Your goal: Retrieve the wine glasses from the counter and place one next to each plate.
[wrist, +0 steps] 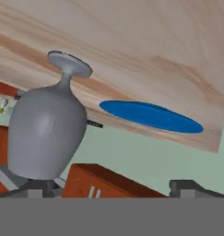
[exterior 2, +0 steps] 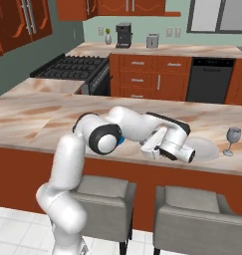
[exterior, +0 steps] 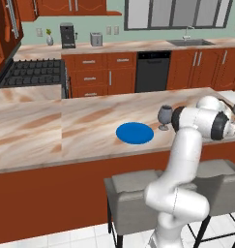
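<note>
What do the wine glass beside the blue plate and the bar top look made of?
Wine glass: looks like smoky grey glass, smooth and faintly see-through in the left base view, though near opaque in the hand view. Bar top: seemingly polished stone or laminate, judging by its beige-pink veining. Blue plate: flat matte colour, material unclear.

The arm [exterior: 179, 160] is a chain of smooth, glossy white tubular links with rounded elbows. Black rings mark the joints, the plainest being a broad dark band [exterior 2: 103, 140] around the round joint cap behind the hand. Next to that band a sliver of blue shows. The hand [exterior 2: 170, 142] is a white boxy block ending in a rounded white cylinder. The gripper [wrist: 113, 189] has two small dark grey, square-edged fingertips [wrist: 189, 186].
</note>
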